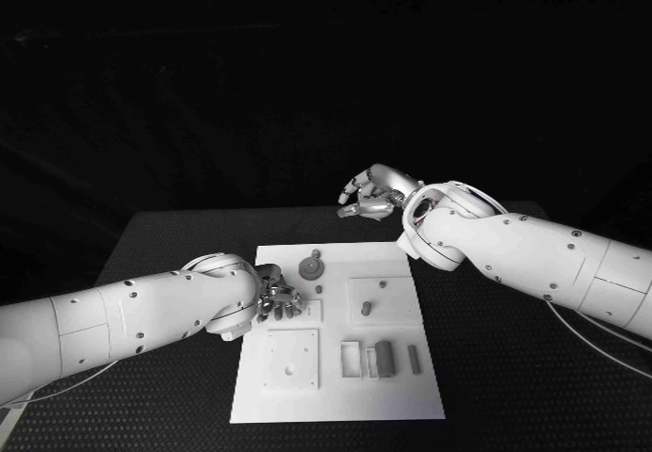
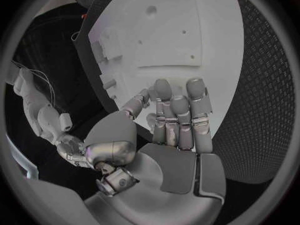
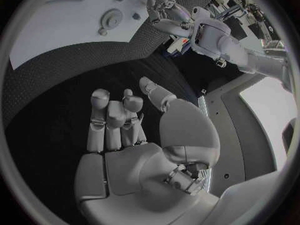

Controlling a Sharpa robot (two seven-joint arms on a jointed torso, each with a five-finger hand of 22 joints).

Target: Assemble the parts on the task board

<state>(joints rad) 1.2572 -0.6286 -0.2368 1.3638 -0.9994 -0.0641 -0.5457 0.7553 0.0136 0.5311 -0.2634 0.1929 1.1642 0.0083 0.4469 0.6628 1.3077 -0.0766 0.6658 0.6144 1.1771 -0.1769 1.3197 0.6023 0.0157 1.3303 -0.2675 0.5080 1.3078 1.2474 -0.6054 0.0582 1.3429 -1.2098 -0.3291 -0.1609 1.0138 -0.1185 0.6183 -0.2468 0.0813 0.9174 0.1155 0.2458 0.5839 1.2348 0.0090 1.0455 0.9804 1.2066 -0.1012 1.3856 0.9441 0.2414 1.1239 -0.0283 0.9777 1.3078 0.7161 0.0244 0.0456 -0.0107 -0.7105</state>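
Flat white task board point(image 1: 340, 377); round grey part point(image 1: 313, 269) lying flat.

Head view: set high on the robot, facing down and forward over the black table point(image 1: 177, 235), far enough to take in the whole task board point(image 1: 340, 377) and both arms. Left wrist view: fisheye behind the left hand point(image 2: 175, 122), close above the task board point(image 2: 162, 35), looking along the palm; right wrist view: fisheye behind the right hand point(image 3: 119, 120), held over the table point(image 3: 62, 75) beyond the board's far edge. Shared ground: all three views show the task board point(image 3: 56, 20), and the right wrist view also catches the left hand point(image 3: 164, 10) seen in the head view point(image 1: 276, 297).
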